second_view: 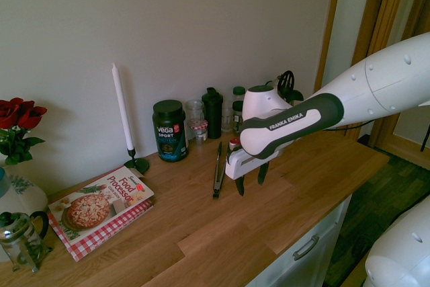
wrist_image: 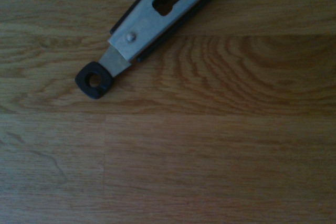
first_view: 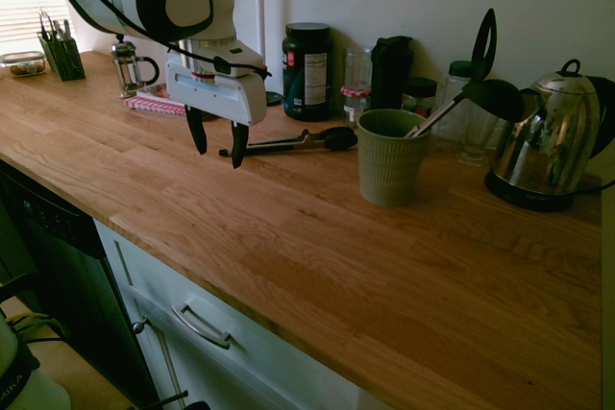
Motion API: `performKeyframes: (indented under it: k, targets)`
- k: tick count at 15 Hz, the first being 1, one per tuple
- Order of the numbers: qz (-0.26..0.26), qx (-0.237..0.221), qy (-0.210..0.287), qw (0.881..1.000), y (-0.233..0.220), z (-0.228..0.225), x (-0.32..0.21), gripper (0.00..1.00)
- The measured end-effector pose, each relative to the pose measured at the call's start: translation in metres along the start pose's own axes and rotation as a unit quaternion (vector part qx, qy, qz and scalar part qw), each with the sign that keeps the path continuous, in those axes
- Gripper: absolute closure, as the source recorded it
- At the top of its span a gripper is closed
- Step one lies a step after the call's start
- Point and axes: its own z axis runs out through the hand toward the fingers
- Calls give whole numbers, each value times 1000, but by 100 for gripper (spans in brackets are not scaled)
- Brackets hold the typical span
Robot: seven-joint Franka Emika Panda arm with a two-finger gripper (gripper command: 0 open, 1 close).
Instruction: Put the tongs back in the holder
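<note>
The tongs are left lying on the bench beside the ribbed green utensil cup, ungrasped by the wide-parted, empty fingers; gripping, lifting and inserting remain to be done.

In my wrist view the tongs run out past the picture's edge, so their tips are out of sight. The holder hides the lower ends of the utensils standing in it from the first exterior view; in the second, my own arm covers the holder. The kettle is cut off at its handle side. Small print on the black tub is too small to read.
</note>
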Motion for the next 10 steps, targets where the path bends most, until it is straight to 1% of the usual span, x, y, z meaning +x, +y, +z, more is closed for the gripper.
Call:
performKeyframes:
  k: [2, 4, 5, 7, 8, 10]
  targets:
    - [1, -1, -1, 1000, 0, 1, 1, 0]
    - [31, 17, 17, 999, -8, -7, 15, 0]
    - [58, 31, 33, 997, -15, -17, 29, 0]
    - [125, 49, 47, 990, -28, -30, 66, 0]
    - [157, 57, 47, 985, -35, -33, 82, 0]
    - [223, 68, 51, 971, -55, -36, 104, 0]
